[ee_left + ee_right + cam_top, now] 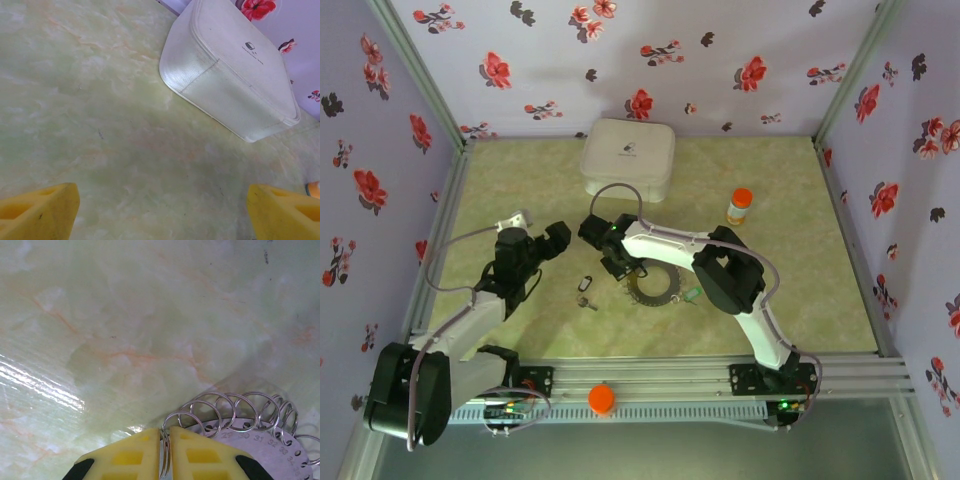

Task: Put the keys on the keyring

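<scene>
Yellow-tipped and almost meeting, the jaws of the right gripper (pixel 165 452) are pinching one thin wire loop (pixel 172 414) on the rim of the keyring (pixel 260 442) at the bottom of the wrist view. The loop is standing edge-on in the narrow slit between them, with more loops fanning off to the lower right.

Looking down from above, the keyring is lying flat on the table (pixel 790 300) just below the middle of the frame. The right gripper is bearing on its left edge. The dark key (pixel 586 290) is lying loose on the table left of the ring, clearly apart from it. The green tab (pixel 692 295) is sitting just beside the ring's right edge, and I cannot tell whether it is touching.

The left gripper (pixel 552 240) is hovering left of centre, spread wide and carrying nothing. In its own view the fingers (pixel 40 210) are sitting in the two lower corners with bare table between them and the white case (pixel 235 80) at the upper right.

As I am judging it, the job may be partly done. Whether the green-tabbed key is already on a loop I cannot tell, the dark one is not, and gripping that loop looks like preparation. Picking up the dark key and threading it on is still left to do.
</scene>
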Robot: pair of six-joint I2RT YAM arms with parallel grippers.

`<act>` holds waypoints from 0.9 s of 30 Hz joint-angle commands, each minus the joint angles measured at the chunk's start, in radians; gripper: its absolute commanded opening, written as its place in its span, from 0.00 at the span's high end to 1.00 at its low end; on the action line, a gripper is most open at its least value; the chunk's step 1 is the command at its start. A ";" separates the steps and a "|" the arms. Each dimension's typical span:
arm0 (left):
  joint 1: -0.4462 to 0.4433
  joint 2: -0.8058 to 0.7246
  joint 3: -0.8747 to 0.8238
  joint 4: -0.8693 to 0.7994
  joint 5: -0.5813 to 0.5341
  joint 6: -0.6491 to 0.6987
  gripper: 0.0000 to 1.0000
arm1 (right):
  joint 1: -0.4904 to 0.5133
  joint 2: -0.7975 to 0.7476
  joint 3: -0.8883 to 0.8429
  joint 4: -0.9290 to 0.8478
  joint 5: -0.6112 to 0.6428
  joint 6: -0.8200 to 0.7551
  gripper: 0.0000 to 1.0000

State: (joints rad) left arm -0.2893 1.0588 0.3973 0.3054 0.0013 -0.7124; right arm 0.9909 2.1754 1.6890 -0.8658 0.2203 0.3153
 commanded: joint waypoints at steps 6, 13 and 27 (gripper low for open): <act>0.011 0.002 0.012 0.017 0.001 0.004 0.13 | -0.008 0.028 0.011 -0.015 -0.023 0.000 0.85; 0.014 -0.005 0.006 0.011 0.001 0.011 0.13 | -0.013 0.007 -0.004 -0.002 -0.025 -0.008 0.99; -0.053 -0.079 0.086 -0.120 0.020 0.345 0.11 | -0.051 -0.412 -0.360 0.385 -0.130 -0.201 1.00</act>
State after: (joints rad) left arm -0.3096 1.0203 0.4511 0.2073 0.0090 -0.5320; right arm 0.9604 1.8736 1.4010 -0.6315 0.1383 0.1905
